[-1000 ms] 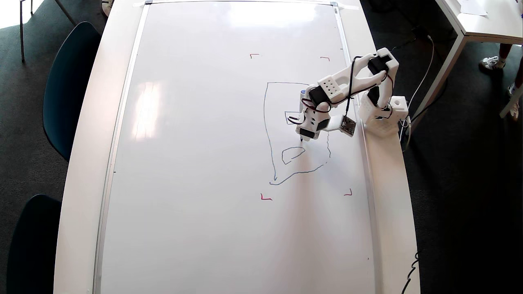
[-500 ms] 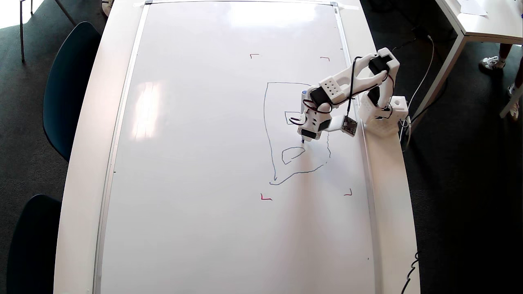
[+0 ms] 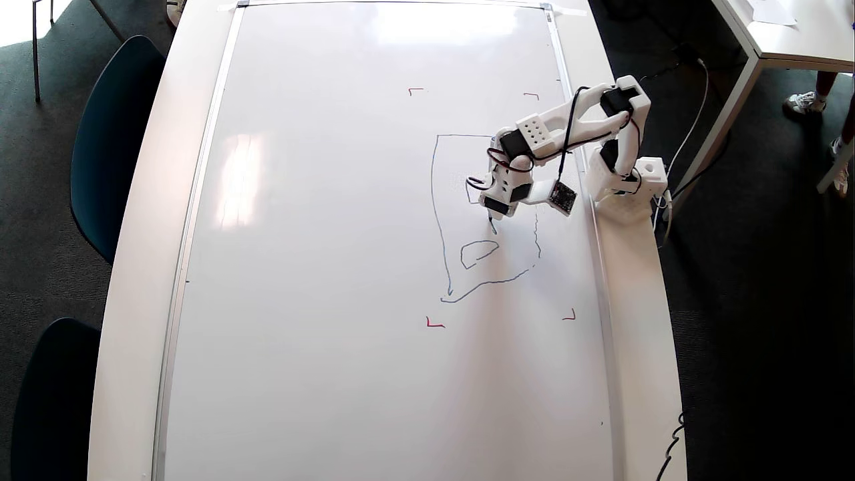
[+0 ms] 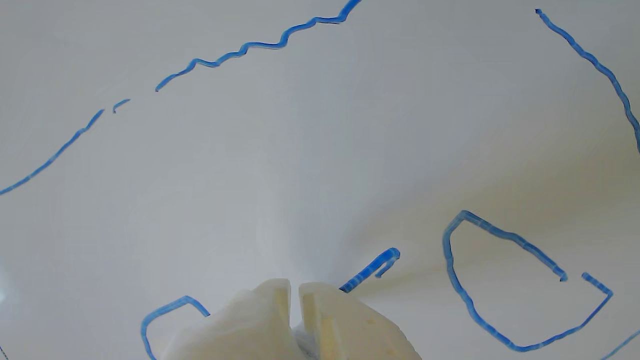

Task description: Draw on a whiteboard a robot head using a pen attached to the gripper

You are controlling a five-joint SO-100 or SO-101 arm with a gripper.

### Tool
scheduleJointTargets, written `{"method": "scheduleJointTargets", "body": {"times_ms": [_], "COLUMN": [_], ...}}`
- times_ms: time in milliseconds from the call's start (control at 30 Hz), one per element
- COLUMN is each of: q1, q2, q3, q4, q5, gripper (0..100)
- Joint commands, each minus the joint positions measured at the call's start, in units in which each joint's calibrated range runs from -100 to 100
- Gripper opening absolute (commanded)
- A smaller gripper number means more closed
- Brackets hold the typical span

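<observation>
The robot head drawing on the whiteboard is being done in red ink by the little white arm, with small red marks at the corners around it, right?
Not quite: the robot head lines are blue, as both the overhead and wrist views show. Only the small corner marks on the whiteboard are red. The rest stands: the white arm is drawing it.
</observation>
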Motion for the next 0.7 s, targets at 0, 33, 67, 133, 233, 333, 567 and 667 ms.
{"method": "scheduleJointTargets", "body": {"times_ms": [0, 33, 67, 133, 233, 333, 567, 667], "q1": [0.5, 0.5, 0.5, 0.7, 0.5, 0.5, -1.7, -3.5], "q2": [-3.1, -3.6, -4.2, -5.5, -8.0, -10.0, -12.5, -12.8], "q3": [2.1, 3.0, 3.9, 5.5, 8.2, 11.1, 13.9, 14.3], "q4": [0.0, 0.0, 0.0, 0.0, 0.0, 0.0, -0.1, -0.1], "q5": [1.0, 1.6, 1.9, 1.9, 1.9, 1.9, 1.6, 1.5], "gripper": [1, 1, 1, 1, 1, 1, 1, 1]}}
